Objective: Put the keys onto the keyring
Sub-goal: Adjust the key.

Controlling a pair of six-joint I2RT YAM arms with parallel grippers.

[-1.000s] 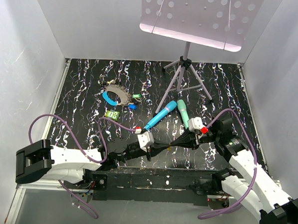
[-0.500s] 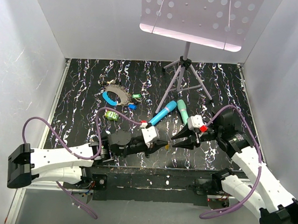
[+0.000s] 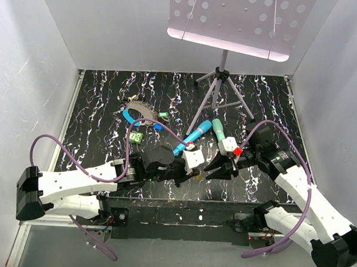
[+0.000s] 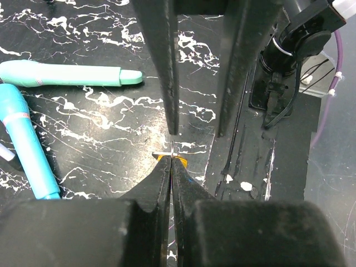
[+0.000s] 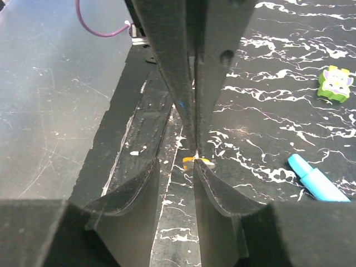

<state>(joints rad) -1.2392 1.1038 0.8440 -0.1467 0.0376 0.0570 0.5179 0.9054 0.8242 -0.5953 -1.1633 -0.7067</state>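
My left gripper [image 3: 199, 173] is shut on a small yellow-headed key [image 4: 181, 161] high above the table's near edge; the left wrist view shows its jaws [image 4: 172, 158] pinched together on it. My right gripper [image 3: 211, 170] faces it tip to tip, open and empty, with its fingers either side of the key [image 5: 196, 162] in the right wrist view [image 5: 175, 163]. The keyring [image 3: 137, 114], a grey loop with a blue section, lies at the back left. A green key [image 3: 163, 115] and a blue key [image 3: 158, 126] lie beside it.
Two teal sticks [image 3: 194, 137] [image 3: 219, 131] lie mid-table, just behind the grippers. A small green toy block [image 3: 134, 136] sits near the keyring. A music stand's tripod [image 3: 220, 88] stands at the back. The black base rail [image 3: 180, 211] runs along the near edge.
The left arm's wrist has swung right and forward, keeping its shut tips at the meeting point. The right gripper has shifted a little to the left.
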